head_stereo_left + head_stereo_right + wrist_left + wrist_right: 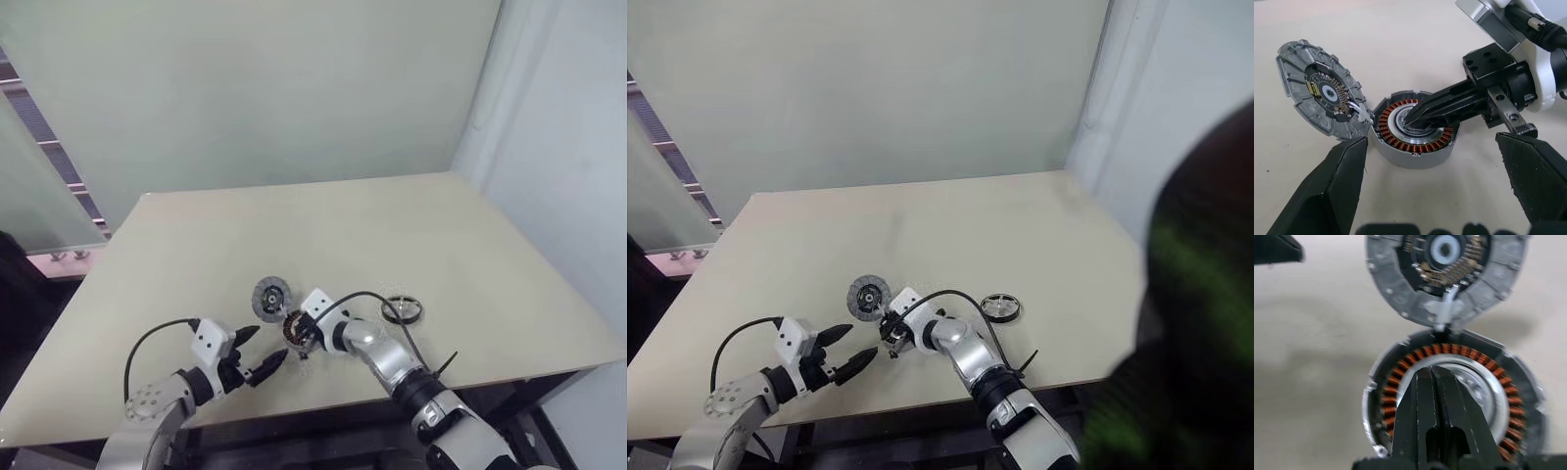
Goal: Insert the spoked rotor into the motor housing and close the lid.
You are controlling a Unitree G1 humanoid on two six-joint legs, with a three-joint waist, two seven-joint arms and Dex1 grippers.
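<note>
The housing (1413, 131) lies open on the bench (392, 235) near its front edge, copper windings showing around a silvery hub. The lid (1320, 90) stands tilted just to its far left, underside toward the robot, joined to the housing rim by a small white tab. The rotor (403, 309) sits apart to the right on the bench, untouched.

The right end effector (1411, 117) has its fingers pressed together and empty. The tips are down over the housing's centre hub and appear to touch it, though contact is hard to confirm. The left end effector (263, 352) is spread as wide as it goes, holding nothing, hovering just near and left of the housing, with its fingers (1334, 181) pointing toward housing and lid.

Judging from this, insertion has not begun: the rotor is outside the housing and the lid is off. The step in hand looks like steadying or nudging the housing by its hub, or checking the seat, before the rotor is fetched. The next move calls for the right arm to lift clear of the hub, open, reach right to the rotor and pinch its thin rim, then bring it level over the hub so it drops inside the winding ring. The left arm is well placed to brace the housing, and later to fold the lid over. A tilted rotor could catch on the windings.
</note>
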